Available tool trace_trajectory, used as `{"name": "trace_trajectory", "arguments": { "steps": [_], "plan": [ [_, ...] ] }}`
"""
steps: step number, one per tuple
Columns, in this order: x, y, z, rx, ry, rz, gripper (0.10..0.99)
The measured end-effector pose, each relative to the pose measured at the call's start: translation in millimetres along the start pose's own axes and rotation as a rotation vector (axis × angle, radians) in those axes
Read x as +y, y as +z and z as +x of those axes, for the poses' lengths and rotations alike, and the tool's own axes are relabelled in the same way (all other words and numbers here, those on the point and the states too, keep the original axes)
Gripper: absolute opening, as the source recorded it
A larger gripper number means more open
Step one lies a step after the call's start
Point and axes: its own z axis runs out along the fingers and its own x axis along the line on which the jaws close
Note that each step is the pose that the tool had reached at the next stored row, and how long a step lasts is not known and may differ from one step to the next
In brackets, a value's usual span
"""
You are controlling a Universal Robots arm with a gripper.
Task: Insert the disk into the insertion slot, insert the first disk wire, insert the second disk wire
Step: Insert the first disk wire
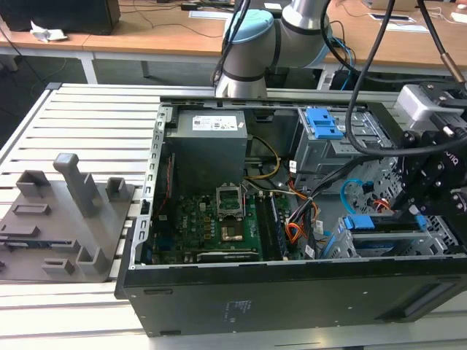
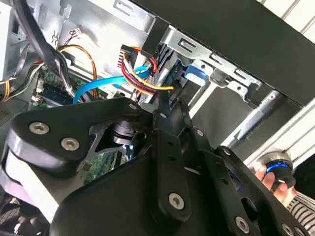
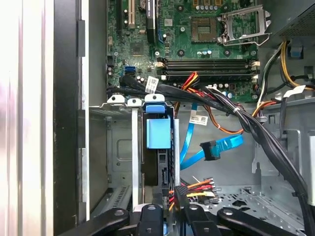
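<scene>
Disk mostly hidden, inside insertion slot

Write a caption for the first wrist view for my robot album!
The disk stands in its slot, the gripper sits by a red-and-yellow wire, and a blue wire hangs loose.

Only "OTIQ" on black gripper readable; white label on grey power supply, white tags on black cables, all too small

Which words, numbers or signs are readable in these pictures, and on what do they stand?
Power supply label: print too small to read.
Cable tags: blurred, unreadable.
Case sticker: unreadable.
Blue latch tabs: white marks, not legible.
Only "OTIQ" on the gripper can be quoted.
</scene>
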Motion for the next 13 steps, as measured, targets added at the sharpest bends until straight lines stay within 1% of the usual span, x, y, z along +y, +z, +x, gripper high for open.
{"name": "trace_trajectory", "arguments": {
  "steps": [1, 2, 5, 6, 8, 12, 13],
  "plan": [
    [0.4, -6.9, -0.2, 0.0001, 0.0, 0.0, 0.243],
    [0.7, -12.2, -0.4, 0.0002, 0.0, 0.0, 0.243],
    [1.3, -24.3, -1.0, 0.0002, 0.0, 0.0, 0.227],
    [1.6, -29.9, -1.0, 0.0002, 0.0, 0.0, 0.106],
    [2.0, -36.2, -1.1, 0.0002, 0.0, 0.001, 0.106],
    [2.1, -36.7, -1.0, 0.0002, 0.0, 0.001, 0.106],
    [5.2, -36.7, -1.0, 0.0005, 0.0, 0.001, 0.106]
  ]
}}
